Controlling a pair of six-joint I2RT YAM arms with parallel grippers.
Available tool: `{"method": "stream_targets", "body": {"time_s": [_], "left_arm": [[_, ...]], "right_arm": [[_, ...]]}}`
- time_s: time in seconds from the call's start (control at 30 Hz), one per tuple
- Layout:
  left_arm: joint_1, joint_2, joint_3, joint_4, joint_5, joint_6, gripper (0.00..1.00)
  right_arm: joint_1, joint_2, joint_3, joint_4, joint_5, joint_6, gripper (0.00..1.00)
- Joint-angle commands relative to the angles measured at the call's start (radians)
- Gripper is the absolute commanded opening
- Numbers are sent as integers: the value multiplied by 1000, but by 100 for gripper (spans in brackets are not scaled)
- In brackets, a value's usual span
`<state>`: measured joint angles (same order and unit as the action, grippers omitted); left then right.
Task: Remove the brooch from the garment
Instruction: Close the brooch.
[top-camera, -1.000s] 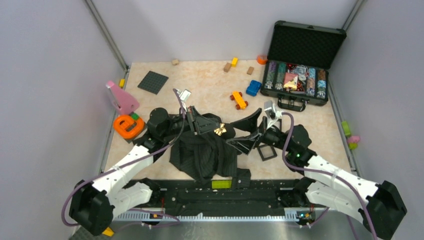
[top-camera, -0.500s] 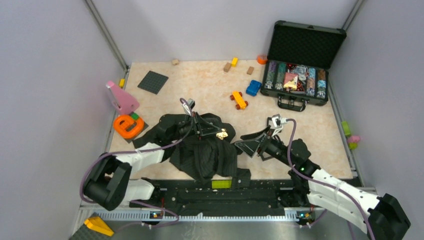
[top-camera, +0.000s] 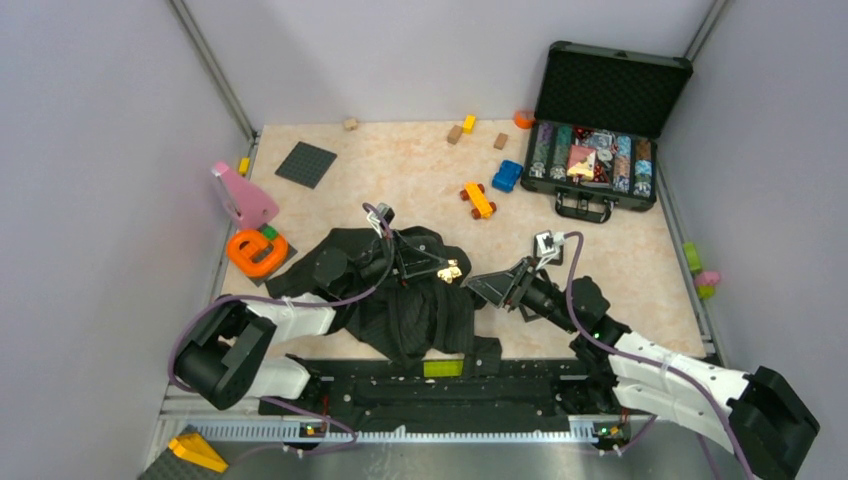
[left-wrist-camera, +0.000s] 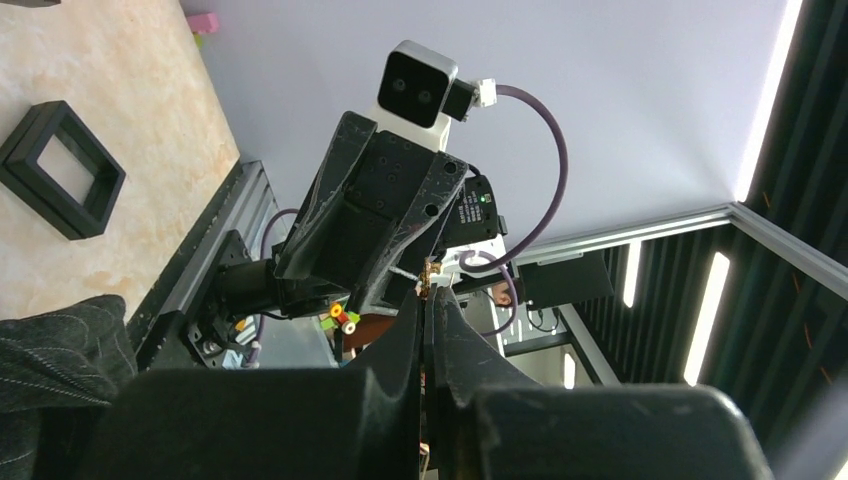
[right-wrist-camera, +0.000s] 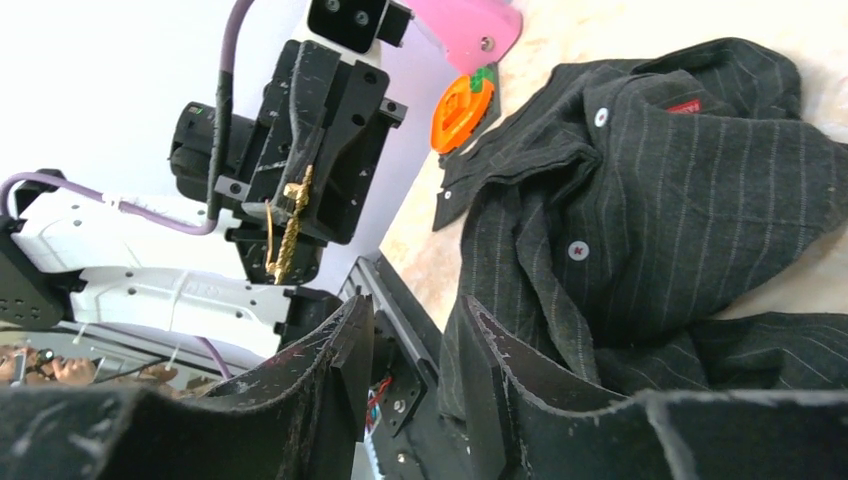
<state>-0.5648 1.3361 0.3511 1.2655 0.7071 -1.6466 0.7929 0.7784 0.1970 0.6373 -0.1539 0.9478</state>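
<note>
The brooch is a small gold ornament pinched at the tips of my left gripper, which is shut on it and holds it above the garment's right edge. In the right wrist view the brooch hangs clear of the cloth between those black fingers. Only a gold speck of the brooch shows at the fingertips in the left wrist view. The garment, a dark pinstriped shirt with white buttons, lies crumpled at the table's near middle. My right gripper points at the brooch from the right, jaws partly open and empty.
A black square frame lies on the table near the right arm. An orange toy and a pink piece sit left of the shirt. Toy cars, a black baseplate and an open case lie farther back.
My right gripper has moved down and its jaws have narrowed. The left arm has dropped lower and turned, keeping the brooch in its tips.
</note>
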Motion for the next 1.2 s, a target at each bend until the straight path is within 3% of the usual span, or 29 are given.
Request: {"method": "stream_targets", "body": {"time_s": [0.0, 0.1, 0.23, 0.37, 0.7, 1.17], "left_arm": [[-6, 6, -1, 93, -17, -13, 0], [-6, 5, -3, 95, -21, -20, 0], [-7, 6, -2, 101, -18, -18, 0], [-16, 4, 5, 97, -20, -8, 0], [-36, 23, 7, 131, -37, -14, 0], [-36, 41, 6, 174, -37, -28, 0]], "right_arm": [[30, 4, 56, 100, 8, 8, 39], [31, -20, 51, 110, 12, 12, 41], [33, -63, 57, 86, 30, 7, 53], [34, -38, 97, 76, 9, 8, 55], [38, 77, 148, 164, -30, 34, 44], [47, 85, 152, 153, -47, 31, 39]]}}
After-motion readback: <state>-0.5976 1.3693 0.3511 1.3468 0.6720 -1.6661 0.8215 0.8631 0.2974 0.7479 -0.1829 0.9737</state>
